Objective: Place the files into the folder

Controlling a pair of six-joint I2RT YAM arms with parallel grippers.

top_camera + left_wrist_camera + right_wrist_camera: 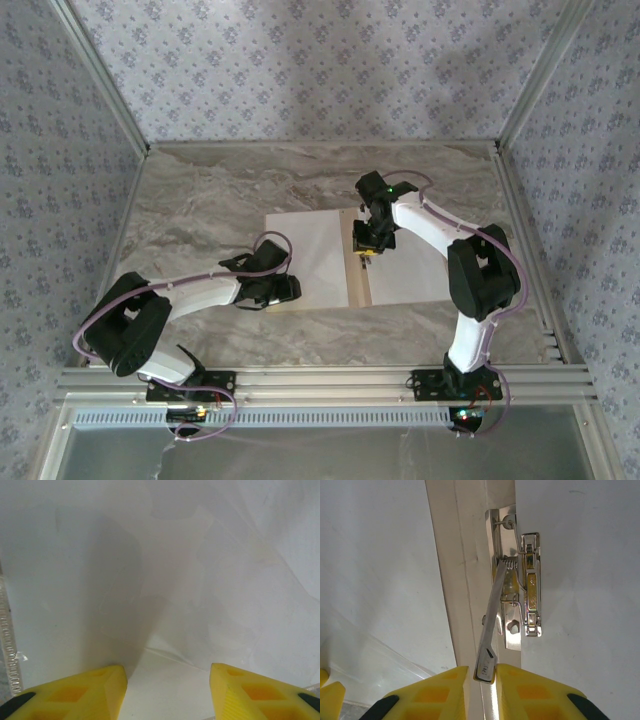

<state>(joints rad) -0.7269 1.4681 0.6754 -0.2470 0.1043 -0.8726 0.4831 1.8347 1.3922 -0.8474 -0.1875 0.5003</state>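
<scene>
The tan folder [358, 288] lies open on the table, its spine [465, 580] running away from me. White files cover both halves: one on the left [312, 250] [380, 570], one on the right [420, 272] [585, 580]. Beside the spine sits the metal clip [526, 600], its lever [491, 635] raised. My right gripper [365, 246] [484, 676] is closing on the lever's tip. Down at the left sheet's near corner, my left gripper [290, 290] [167, 692] stands open low over the white paper [175, 580], where a sheet edge crosses between its fingers.
The marble tabletop [200, 210] is walled by patterned panels [300, 70] at the back and both sides. An aluminium rail [320, 380] runs along the near edge between the arm bases. Bare marble lies left of and behind the folder.
</scene>
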